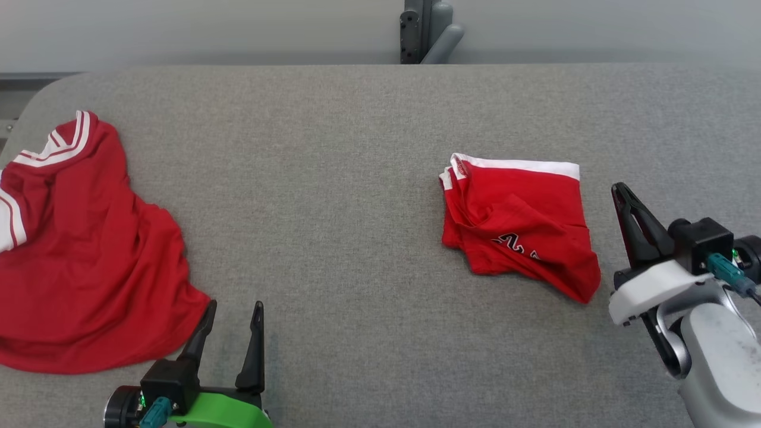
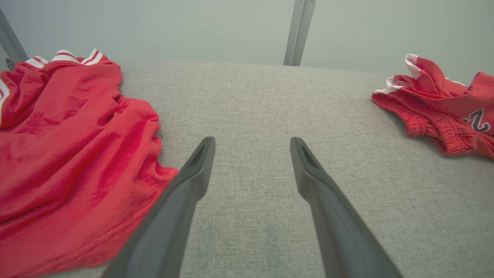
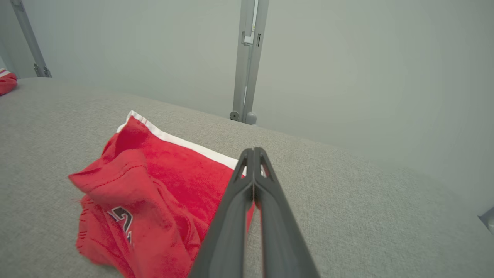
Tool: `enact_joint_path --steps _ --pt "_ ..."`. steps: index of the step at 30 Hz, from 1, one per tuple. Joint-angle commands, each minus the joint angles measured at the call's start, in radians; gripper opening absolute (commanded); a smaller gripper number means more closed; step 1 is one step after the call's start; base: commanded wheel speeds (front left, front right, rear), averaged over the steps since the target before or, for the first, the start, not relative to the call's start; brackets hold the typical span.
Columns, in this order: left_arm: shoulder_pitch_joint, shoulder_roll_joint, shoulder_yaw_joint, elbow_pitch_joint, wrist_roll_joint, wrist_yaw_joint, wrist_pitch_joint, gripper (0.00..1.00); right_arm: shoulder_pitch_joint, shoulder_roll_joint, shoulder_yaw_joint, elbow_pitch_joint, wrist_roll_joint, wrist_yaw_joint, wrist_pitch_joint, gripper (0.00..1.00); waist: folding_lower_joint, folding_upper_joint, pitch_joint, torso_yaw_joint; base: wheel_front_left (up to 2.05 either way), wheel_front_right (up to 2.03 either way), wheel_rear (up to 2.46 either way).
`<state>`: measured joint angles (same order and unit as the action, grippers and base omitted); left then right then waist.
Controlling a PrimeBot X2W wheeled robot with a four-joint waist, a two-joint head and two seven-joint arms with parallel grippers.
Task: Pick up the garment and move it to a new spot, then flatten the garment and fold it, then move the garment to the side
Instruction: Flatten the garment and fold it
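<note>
Lying folded, red garment (image 1: 523, 220) shows white band; right gripper (image 1: 619, 189) pinched, left gripper (image 1: 235, 306) apart.

Two red garments lie on the one grey surface (image 1: 357, 148): a folded garment (image 1: 517, 226) and a crumpled garment (image 1: 83, 249). Two grippers, the left gripper (image 1: 234, 304) and the right gripper (image 1: 619, 189). Behind, two metal posts (image 3: 247, 58).

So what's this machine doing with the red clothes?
A two-armed robot is folding red sportswear on a grey table. A folded garment lies near its right jaws, which are shut and empty beside it. A bigger crumpled garment lies by the left jaws, open and holding nothing.
</note>
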<state>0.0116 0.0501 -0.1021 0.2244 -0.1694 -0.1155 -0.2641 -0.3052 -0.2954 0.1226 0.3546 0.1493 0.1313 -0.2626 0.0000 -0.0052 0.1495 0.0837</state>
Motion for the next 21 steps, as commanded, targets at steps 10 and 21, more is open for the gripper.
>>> enact_joint_path --steps 10,21 --pt "-0.055 0.003 -0.011 0.049 0.012 -0.013 0.0 1.0 -0.164 -0.058 0.132 0.205 0.05 -0.001 -0.003 0.0 0.0 0.0052 0.087 0.101 0.0 0.0 0.0" --pt "-0.04 0.001 -0.004 0.057 0.001 -0.014 0.0 1.0 -0.119 -0.037 0.211 0.211 0.119 -0.001 -0.003 0.0 0.0 0.0052 0.062 0.087 0.0 0.0 0.0"
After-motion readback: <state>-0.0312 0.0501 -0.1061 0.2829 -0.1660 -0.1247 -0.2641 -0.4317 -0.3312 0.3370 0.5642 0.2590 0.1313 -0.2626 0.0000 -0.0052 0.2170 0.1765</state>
